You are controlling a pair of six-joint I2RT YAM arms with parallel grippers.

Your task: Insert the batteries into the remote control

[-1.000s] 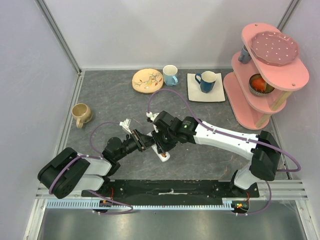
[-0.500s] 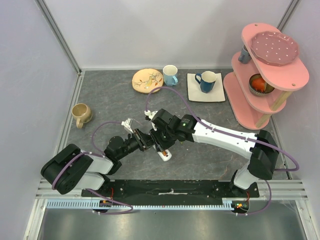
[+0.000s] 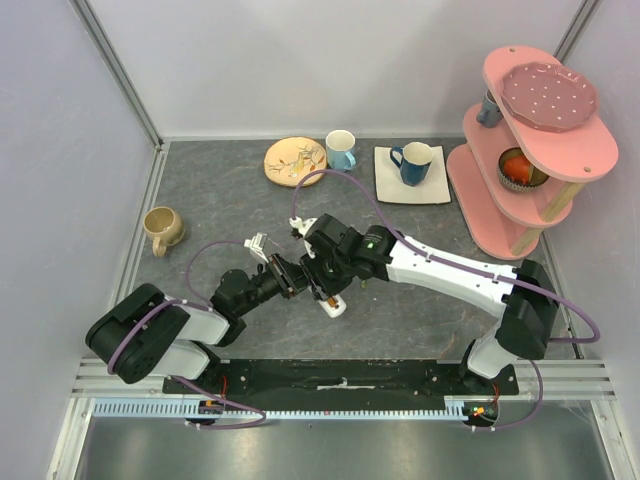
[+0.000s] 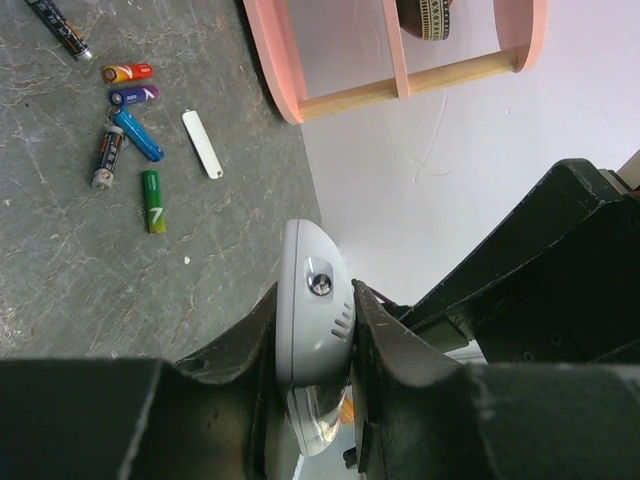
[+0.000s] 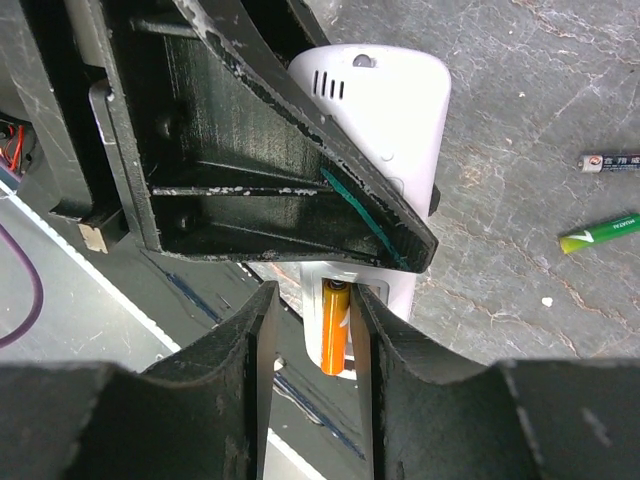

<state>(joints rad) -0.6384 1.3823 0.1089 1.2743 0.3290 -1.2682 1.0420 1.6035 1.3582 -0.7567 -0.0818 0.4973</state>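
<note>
My left gripper (image 3: 289,276) is shut on the white remote control (image 4: 312,330), holding it by its sides well above the table; its free end shows in the top view (image 3: 333,306). My right gripper (image 5: 312,300) is over the remote's open compartment (image 5: 390,110), jaws apart. An orange battery (image 5: 335,327) lies in the compartment between the fingers, with a gap on its right side. Several loose batteries lie on the table: red-orange (image 4: 127,72), purple (image 4: 133,95), blue (image 4: 137,135), grey (image 4: 107,155) and green (image 4: 151,200). A white battery cover (image 4: 202,144) lies beside them.
A tan mug (image 3: 162,229) stands at the left. A patterned plate (image 3: 295,160), a light blue mug (image 3: 341,150) and a dark blue mug on a white square plate (image 3: 432,183) stand at the back. A pink shelf (image 3: 560,150) fills the right back corner.
Both grippers have shifted slightly away from the near edge, with the remote still in the left one. The right gripper stays over the remote.
</note>
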